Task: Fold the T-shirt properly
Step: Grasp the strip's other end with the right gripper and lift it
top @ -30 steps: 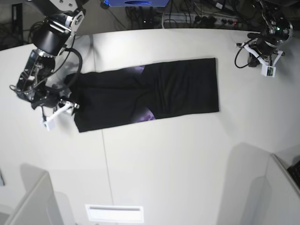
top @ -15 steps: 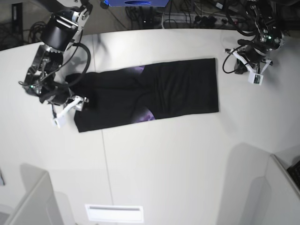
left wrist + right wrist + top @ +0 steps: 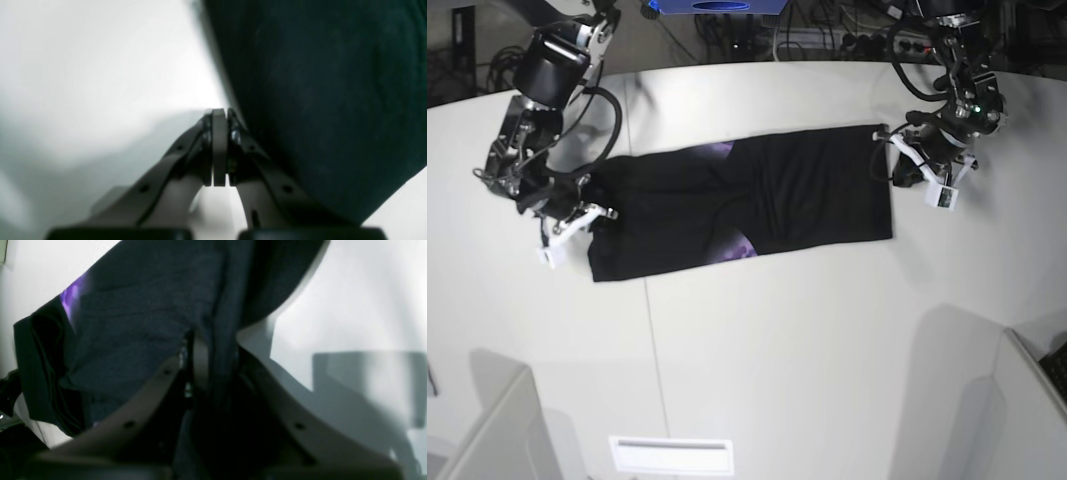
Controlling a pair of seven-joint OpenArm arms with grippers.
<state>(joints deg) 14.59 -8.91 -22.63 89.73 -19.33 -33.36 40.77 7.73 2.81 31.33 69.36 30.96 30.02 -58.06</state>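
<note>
Left wrist view: the left gripper has its jaws pressed together, empty, beside the black cloth T-shirt on the white table.

Right wrist view: the right gripper pinches the T-shirt's edge.

Base view: the shirt lies folded lengthwise mid-table.

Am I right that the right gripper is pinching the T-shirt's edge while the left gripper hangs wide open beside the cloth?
Not quite: the left gripper is shut, as the left wrist view shows. The right gripper does pinch the T-shirt.
</note>
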